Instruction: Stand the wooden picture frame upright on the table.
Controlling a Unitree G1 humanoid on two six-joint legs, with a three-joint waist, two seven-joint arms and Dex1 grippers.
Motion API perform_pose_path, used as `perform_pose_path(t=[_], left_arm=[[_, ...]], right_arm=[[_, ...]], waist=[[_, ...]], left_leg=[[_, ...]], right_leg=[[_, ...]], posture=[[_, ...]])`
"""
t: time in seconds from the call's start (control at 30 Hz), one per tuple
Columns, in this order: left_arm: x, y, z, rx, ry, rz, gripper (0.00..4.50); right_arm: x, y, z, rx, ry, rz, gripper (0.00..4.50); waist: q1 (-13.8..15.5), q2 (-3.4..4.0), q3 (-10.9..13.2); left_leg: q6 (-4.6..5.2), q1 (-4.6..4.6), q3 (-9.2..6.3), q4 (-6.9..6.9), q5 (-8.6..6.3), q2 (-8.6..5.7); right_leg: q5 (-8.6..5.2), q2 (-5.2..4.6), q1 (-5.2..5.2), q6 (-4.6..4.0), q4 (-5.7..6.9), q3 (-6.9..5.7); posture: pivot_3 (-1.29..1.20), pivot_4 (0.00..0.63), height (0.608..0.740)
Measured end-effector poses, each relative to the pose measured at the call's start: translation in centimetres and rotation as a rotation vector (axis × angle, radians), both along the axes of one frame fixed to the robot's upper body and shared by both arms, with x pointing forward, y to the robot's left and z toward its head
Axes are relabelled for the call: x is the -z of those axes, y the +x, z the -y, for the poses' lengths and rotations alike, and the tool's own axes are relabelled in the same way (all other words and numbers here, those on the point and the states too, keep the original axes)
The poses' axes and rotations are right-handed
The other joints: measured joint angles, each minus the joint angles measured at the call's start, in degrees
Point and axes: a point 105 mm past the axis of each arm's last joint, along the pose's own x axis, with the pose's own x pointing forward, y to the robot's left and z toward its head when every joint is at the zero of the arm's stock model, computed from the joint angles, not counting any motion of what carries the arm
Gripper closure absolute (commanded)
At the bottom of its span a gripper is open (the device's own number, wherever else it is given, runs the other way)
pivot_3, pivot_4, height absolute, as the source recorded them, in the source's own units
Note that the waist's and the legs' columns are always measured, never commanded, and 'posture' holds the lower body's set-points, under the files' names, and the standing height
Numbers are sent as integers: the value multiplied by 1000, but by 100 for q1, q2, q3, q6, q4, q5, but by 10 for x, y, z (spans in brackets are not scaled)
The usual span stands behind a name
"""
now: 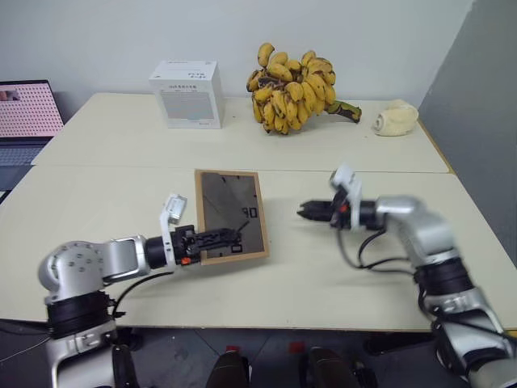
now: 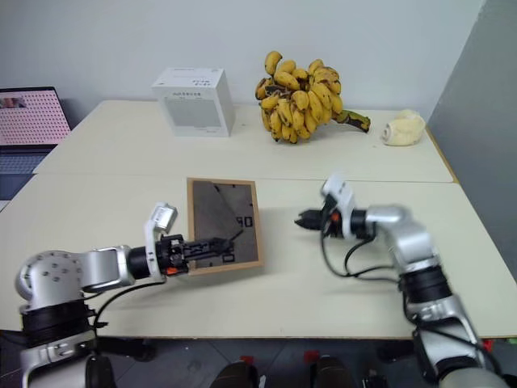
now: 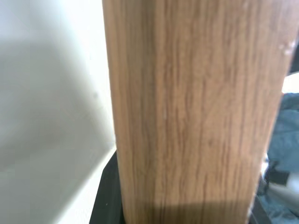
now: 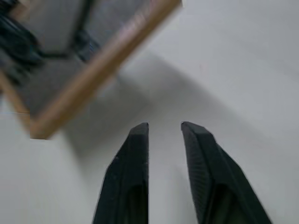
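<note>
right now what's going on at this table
A two-armed robot is working on a wooden picture frame that shows its dark grey back. The left gripper grips the frame at its left edge, holding it tilted up off the table. The right gripper hangs just to the frame's right with its fingers slightly apart and nothing between them. The frame is not yet standing on its own. A white box, a bunch of bananas and a pale lump sit along the far side.

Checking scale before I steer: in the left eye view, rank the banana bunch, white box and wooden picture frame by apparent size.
1. banana bunch
2. wooden picture frame, close to the bunch and nearer the camera, so unsure
3. white box
</note>
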Motion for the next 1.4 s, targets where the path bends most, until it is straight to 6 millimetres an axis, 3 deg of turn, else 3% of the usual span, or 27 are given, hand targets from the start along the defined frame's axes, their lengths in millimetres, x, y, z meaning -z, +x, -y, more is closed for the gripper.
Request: perform_pose_path(t=[0.07, 0.13, 0.3, 0.4, 0.53, 0.73, 0.87, 0.97, 1.07, 1.13, 1.3, 1.4], left_arm=[[1, 0, 0, -3, 10, -4, 3673], [3, 1, 0, -7, 19, -9, 3673], [-3, 4, 3, 6, 36, 14, 3673], [-4, 5, 3, 5, 38, 20, 3673], [-4, 5, 3, 4, 40, 20, 3673], [-5, 5, 1, 2, 52, 22, 3673], [0, 3, -2, -3, 73, 7, 3673], [6, 1, -5, -15, 96, -5, 3673], [10, -2, -5, -15, 105, -13, 3673], [10, -3, -5, -14, 107, -14, 3673], [9, -3, -3, 4, 99, -8, 3673], [9, -3, -3, 5, 99, -7, 3673]], right_arm=[[-16, -12, -10, -84, 42, -23, 2049], [-19, -19, -21, -132, 68, -66, 1680], [-33, -17, -71, -172, 129, -44, 622], [-23, -9, -80, -144, 104, -33, 63], [-8, -2, -92, -119, 70, -25, 63], [0, -11, -116, -169, 42, 35, 63], [-11, -38, -118, -303, 90, 6, 63], [-16, -60, -108, -406, 111, -37, 63], [-13, -67, -97, -425, 115, -90, 63], [-9, -60, -92, -373, 97, -81, 63], [8, -10, -96, -81, 47, -34, 63], [7, -4, -108, -56, 35, 1, 63]], waist=[[-6, -3, -2], [1, -6, 0], [-6, -7, 0], [25, -8, 0], [21, -9, 0], [10, -9, 0], [12, -9, 0], [18, -9, 0], [17, -10, -1], [15, -10, -1], [-12, -11, -1], [-12, -11, -1]], left_leg=[[0, -2, -3, -5, 0, 5], [0, -10, -5, -9, 0, 7], [-2, -11, 3, -26, 1, 4], [-2, -12, 2, -37, 1, 1], [-4, -15, 6, -56, 2, 2], [-21, -16, 5, -76, 12, 6], [-16, -17, 4, -76, 9, 8], [-13, -16, -1, -75, 7, 8], [-12, -13, -2, -73, 7, 5], [-12, -9, -1, -73, 8, -4], [-18, -6, 2, -75, 13, 6], [-19, -15, 4, -76, 14, 9]], right_leg=[[0, 0, 0, -2, -7, 2], [0, 0, -6, -3, -13, 1], [2, -1, -19, -7, -14, 4], [3, -6, -15, -7, -27, 2], [4, -20, -15, -5, -48, 0], [3, -31, -28, -9, -53, 0], [2, -33, -28, -9, -54, -3], [2, -33, -23, -9, -54, -4], [3, -34, -19, -8, -51, -5], [3, -31, -16, -8, -50, -7], [8, -4, -23, -17, -46, -2], [8, 0, -36, -18, -44, 3]], posture=[[0, 150, 740], [0, 150, 740], [0, 150, 740], [0, 150, 740], [0, 150, 740], [0, 150, 740], [0, 150, 740], [0, 150, 740], [0, 150, 740], [0, 150, 740], [0, 150, 740], [0, 150, 740]])
